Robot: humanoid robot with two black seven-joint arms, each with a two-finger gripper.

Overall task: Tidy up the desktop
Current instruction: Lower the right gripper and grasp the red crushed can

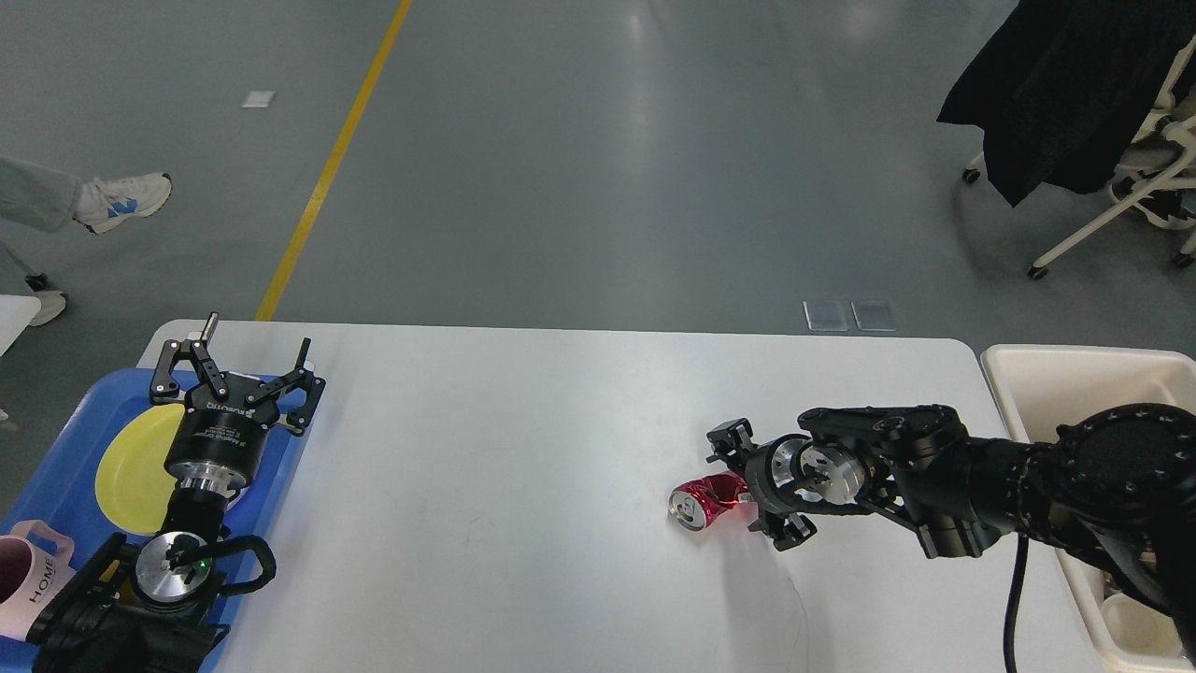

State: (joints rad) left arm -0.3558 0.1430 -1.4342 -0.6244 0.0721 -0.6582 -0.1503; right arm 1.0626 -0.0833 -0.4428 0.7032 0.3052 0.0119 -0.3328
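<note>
The white desktop (523, 439) fills the lower part of the head view. A crushed red can (705, 500) lies on its side right of the middle, its open end facing left. My right gripper (757, 486) comes in from the right, and its fingers stand apart above and below the can's right end. My left gripper (241, 366) is open and empty, hovering over the far end of a blue tray (65, 439) at the desktop's left edge.
A yellow plate (135, 463) and a pink mug (23, 579) marked HOME sit in the blue tray. A cream bin (1074, 374) stands off the desktop's right end. Beyond the table there is grey floor, a person's feet at the left and a chair at the far right.
</note>
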